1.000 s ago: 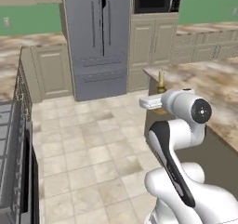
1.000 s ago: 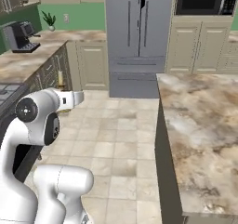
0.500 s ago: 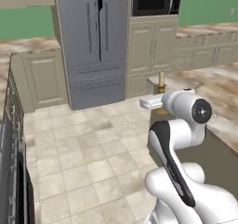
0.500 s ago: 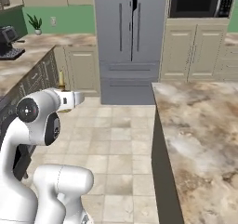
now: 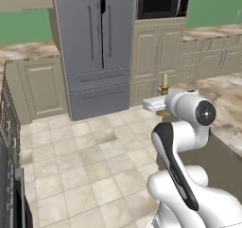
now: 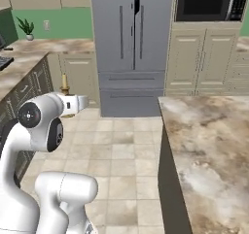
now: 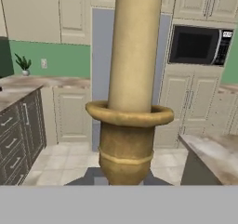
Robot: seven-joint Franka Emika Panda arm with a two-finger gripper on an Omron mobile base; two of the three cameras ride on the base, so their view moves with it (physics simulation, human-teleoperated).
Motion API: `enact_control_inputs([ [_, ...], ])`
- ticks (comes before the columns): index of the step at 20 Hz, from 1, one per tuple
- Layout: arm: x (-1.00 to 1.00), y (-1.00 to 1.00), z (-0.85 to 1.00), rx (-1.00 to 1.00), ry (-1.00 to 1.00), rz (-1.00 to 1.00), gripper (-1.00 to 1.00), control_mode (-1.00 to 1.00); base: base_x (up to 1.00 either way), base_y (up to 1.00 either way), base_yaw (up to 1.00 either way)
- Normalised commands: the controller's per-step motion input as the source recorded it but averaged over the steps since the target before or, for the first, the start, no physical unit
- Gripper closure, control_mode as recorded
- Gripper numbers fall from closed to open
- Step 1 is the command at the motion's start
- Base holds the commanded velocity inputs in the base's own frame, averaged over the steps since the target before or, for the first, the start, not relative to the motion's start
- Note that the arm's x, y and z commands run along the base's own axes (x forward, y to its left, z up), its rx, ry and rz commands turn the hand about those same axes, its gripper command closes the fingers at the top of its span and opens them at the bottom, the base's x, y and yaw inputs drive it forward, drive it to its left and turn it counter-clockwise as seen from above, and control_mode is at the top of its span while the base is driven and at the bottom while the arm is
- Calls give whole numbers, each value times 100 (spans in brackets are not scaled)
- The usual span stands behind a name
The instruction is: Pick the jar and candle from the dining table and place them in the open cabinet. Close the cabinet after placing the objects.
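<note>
One candle (image 7: 132,56) stands upright close before the hand camera, its cream stick rising out the top of that view from a brass-gold cup and drip ring. The gripper (image 7: 122,180) is pinched shut on the holder's lower part; the fingertips themselves sit at the very bottom edge and are mostly hidden behind the brass.

Left base view: candle (image 5: 164,83) seen as a small cream stick on gold, upright just above the white hand, carried in the air over the tiled floor (image 5: 90,161) and clear of any surface. The base of the holder shows just below the hand. Right base view: same candle (image 6: 63,82) poking up behind the arm's white wrist, over the floor beside the dark drawer units (image 6: 26,90).

Dining table (image 6: 209,145) lies to the arm's right, marbled brown-and-white top, apart from the candle. Left base view shows its edge (image 5: 222,99) behind the arm's elbow joint.

Straight ahead: grey double-door fridge (image 5: 94,47), one door slightly ajar. Black microwave (image 6: 209,2) built in above beige cabinets to the fridge's right. Green wall (image 7: 56,58) behind a marbled counter (image 6: 53,45) at left, with a small leafy plant (image 6: 26,28) in a white pot standing on it.
</note>
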Motion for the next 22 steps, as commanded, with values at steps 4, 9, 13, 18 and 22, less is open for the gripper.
enact_control_inputs([
  [4, 0, 0, 0, 0, 0, 0, 100, 100, 58, 29, 0],
  [9, 0, 0, 0, 0, 0, 0, 100, 100, 46, 21, 19],
  [13, 0, 0, 0, 0, 0, 0, 100, 100, 52, 17, 34],
  [18, 0, 0, 0, 0, 0, 0, 100, 100, 66, 37, 32],
  [22, 0, 0, 0, 0, 0, 0, 100, 100, 79, 45, 23],
])
